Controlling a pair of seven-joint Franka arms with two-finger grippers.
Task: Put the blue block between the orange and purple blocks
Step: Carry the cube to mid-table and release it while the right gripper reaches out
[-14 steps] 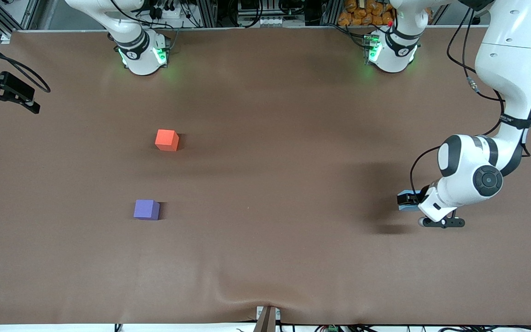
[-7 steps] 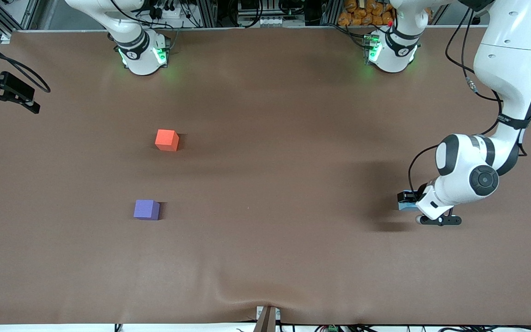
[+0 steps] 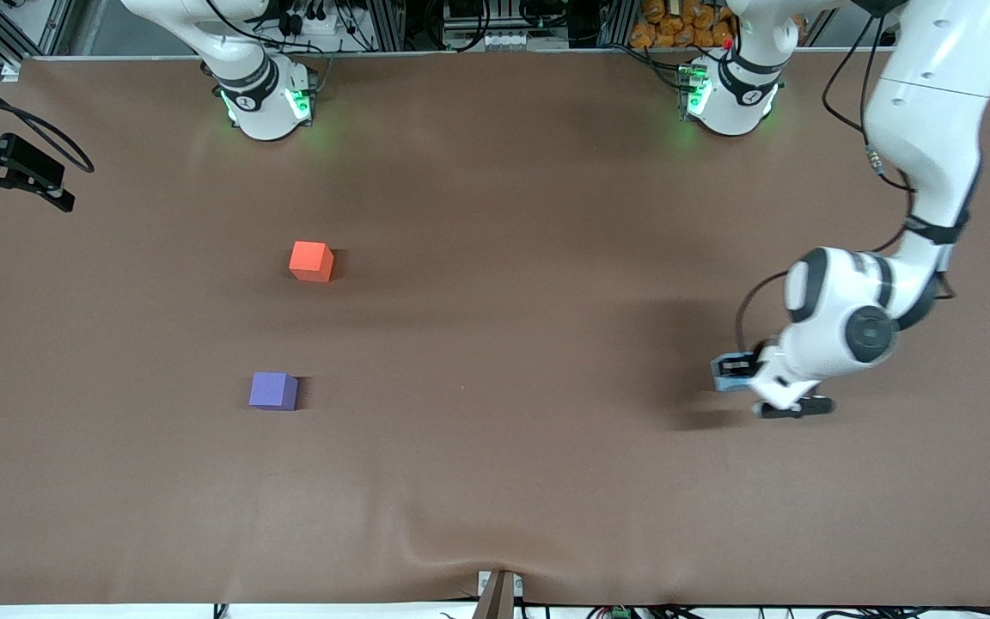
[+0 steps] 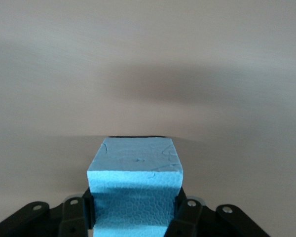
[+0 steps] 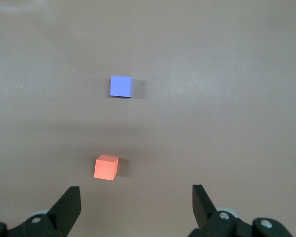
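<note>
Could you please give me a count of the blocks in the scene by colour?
Blue block, gripped in the left claw toward the left arm's end of the table: 1
Orange block: 1
Purple block, nearer the front camera than the orange one: 1
Total: 3

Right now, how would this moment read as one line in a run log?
left gripper: shut on blue block | right gripper: open, waiting | orange block, purple block: apart on table
</note>
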